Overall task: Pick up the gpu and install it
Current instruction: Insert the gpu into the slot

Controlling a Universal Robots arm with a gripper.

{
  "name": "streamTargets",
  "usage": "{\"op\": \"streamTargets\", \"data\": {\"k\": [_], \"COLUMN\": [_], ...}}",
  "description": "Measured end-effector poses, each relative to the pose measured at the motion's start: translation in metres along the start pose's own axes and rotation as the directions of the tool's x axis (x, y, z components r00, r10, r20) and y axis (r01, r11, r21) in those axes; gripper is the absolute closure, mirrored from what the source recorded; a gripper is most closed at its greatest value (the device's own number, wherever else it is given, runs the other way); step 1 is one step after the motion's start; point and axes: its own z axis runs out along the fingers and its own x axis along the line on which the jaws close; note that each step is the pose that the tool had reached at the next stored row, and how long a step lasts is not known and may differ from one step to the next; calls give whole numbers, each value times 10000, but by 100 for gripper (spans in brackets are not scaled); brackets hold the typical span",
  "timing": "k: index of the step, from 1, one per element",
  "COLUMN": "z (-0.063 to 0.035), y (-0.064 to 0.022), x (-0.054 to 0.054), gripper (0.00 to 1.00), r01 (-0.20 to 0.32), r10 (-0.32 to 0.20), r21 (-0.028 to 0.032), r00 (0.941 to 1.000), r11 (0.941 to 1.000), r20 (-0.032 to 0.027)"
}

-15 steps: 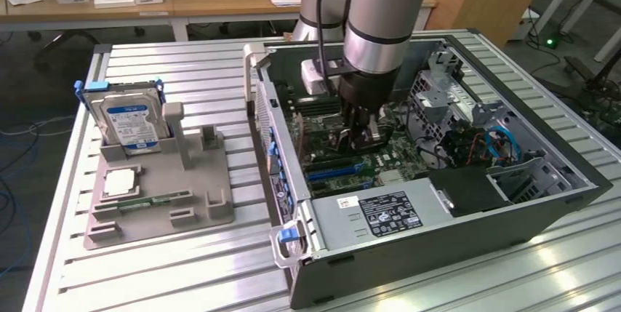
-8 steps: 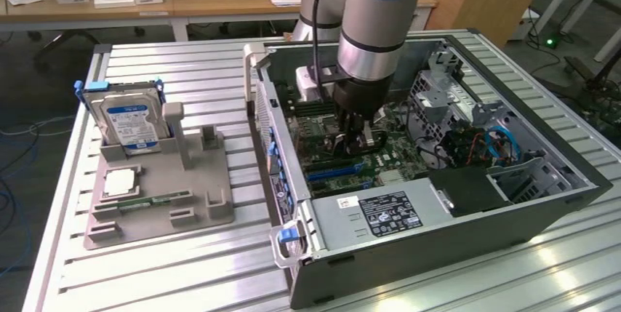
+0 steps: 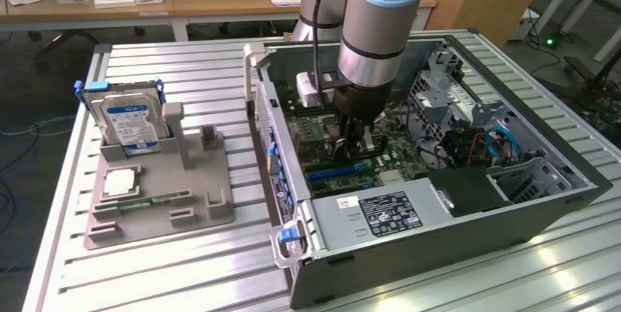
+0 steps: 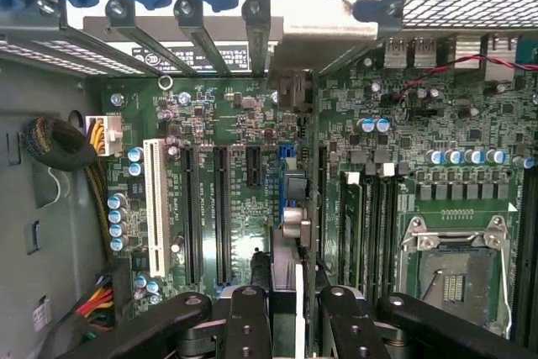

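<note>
The gpu (image 4: pixel 291 208) is a thin dark card seen edge-on, standing upright over the green motherboard (image 4: pixel 235 115). Its pale metal bracket (image 4: pixel 329 7) reaches the case's rear slot openings. My gripper (image 4: pixel 287 321) is shut on the card's upper edge, one black finger (image 4: pixel 248 325) on each side. The card runs along a blue slot (image 4: pixel 287 153), between the black expansion slots and the memory slots. I cannot tell whether it is seated. In the exterior view my gripper (image 3: pixel 351 145) reaches down inside the open computer case (image 3: pixel 437 217).
A white slot (image 4: pixel 155 199) and an open CPU socket (image 4: pixel 458 279) lie on the board. Cable bundles (image 4: pixel 55 145) sit at the case wall. At the exterior view's left, a grey holder (image 3: pixel 165 181) carries a silver hard drive (image 3: pixel 131 119) and a green memory stick (image 3: pixel 155 199).
</note>
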Motion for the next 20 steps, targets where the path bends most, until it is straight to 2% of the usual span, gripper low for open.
{"op": "streamTargets", "data": {"k": [11, 15, 20], "z": [117, 124, 125], "y": [48, 96, 101], "x": [9, 11, 11], "gripper": [73, 73, 73], "r01": [-1, -1, 0], "r10": [1, 1, 0], "r21": [-1, 1, -1], "r00": [10000, 10000, 10000], "r11": [10000, 10000, 10000], "r20": [0, 2, 1]}}
